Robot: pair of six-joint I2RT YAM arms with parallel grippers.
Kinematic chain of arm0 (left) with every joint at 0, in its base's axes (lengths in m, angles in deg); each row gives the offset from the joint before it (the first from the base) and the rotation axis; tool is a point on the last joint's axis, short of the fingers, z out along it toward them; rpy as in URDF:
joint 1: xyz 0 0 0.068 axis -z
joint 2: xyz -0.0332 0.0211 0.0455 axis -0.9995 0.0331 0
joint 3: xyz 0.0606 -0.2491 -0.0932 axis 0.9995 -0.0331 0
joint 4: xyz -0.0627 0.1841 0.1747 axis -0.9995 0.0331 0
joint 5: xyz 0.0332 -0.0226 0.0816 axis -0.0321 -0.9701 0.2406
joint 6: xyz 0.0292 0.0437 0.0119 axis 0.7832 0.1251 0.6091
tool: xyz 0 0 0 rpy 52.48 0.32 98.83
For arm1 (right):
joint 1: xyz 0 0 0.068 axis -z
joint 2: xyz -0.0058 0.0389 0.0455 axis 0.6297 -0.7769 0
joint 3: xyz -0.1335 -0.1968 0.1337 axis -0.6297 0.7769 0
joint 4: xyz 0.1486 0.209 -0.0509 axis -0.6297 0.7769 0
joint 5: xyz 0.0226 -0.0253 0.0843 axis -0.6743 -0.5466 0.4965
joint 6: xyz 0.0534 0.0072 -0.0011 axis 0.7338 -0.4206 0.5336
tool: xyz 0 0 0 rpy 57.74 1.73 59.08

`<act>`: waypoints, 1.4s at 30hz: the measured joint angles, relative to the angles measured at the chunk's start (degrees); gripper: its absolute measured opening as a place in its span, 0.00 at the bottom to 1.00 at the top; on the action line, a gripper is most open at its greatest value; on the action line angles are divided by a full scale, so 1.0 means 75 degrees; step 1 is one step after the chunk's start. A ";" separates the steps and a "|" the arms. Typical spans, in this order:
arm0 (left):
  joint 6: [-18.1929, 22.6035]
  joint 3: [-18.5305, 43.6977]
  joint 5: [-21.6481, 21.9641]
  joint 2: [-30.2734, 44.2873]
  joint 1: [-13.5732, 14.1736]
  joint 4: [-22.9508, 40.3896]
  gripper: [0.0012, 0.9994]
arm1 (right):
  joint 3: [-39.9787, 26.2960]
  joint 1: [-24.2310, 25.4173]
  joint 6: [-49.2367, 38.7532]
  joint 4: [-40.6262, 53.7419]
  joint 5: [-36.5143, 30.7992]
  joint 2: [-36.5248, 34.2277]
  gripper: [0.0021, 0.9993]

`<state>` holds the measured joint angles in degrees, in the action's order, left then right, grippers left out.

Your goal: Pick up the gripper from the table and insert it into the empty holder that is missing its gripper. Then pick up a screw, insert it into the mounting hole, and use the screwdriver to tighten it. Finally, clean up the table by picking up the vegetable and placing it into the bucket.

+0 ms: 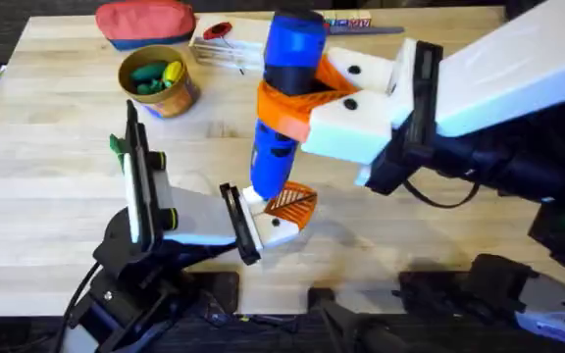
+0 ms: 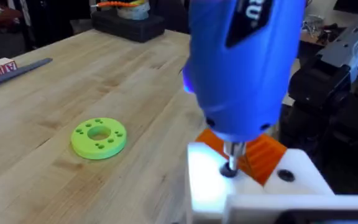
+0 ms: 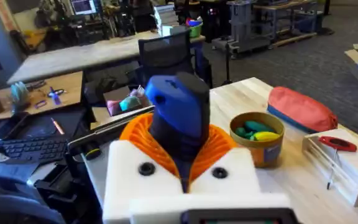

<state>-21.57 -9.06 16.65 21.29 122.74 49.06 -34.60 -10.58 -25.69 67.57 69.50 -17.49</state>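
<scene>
The right gripper [image 1: 314, 98] was clamped on the screwdriver [image 1: 284, 98], its orange pads pressed against the blue-and-black body and holding the tool upright above the middle of the table [image 1: 57, 186]. In the right wrist view the screwdriver [image 3: 178, 115] stood between the two white finger blocks. In the left wrist view the thin metal tip of the screwdriver [image 2: 244, 68] rested in a hole in the white holder [image 2: 253, 190], with the orange ribbed gripper [image 2: 263, 155] seated against that block just behind the tip. The left gripper [image 1: 248, 224] lay low over the table with that white block at its front end, its fingers closed.

White lettering on the screwdriver body was cut off at the picture edge and could not be read. Small blocks beside a flat ruler-like strip [image 2: 8, 71] near the far edge carried red letters that appeared to read "MA"; the rest was illegible.

The bucket [image 1: 160, 80] stood near the far left corner, beside the red pouch [image 1: 145, 22], and held a dark-green vegetable [image 1: 148, 72] together with a yellow piece. A yellow-green disc with holes [image 2: 99, 137] lay flat on the table, apart from the holder. A red-handled screwdriver [image 3: 337, 144] lay on a white box.
</scene>
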 joint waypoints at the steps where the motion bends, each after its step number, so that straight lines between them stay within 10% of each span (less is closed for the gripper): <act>1: 0.0000 0.0000 0.0000 0.0001 0.0001 0.0000 0.02 | 0.0000 0.0000 -0.0003 0.0005 -0.0003 0.0000 0.01; 42: 0.0000 0.0000 0.0003 0.0009 0.0002 0.0008 0.02 | 0.0000 0.0000 -0.0315 -0.0127 -0.0064 -0.0151 0.01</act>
<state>-21.57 -9.06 16.67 21.36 122.76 49.12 -34.60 -10.58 -28.05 66.62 69.03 -18.63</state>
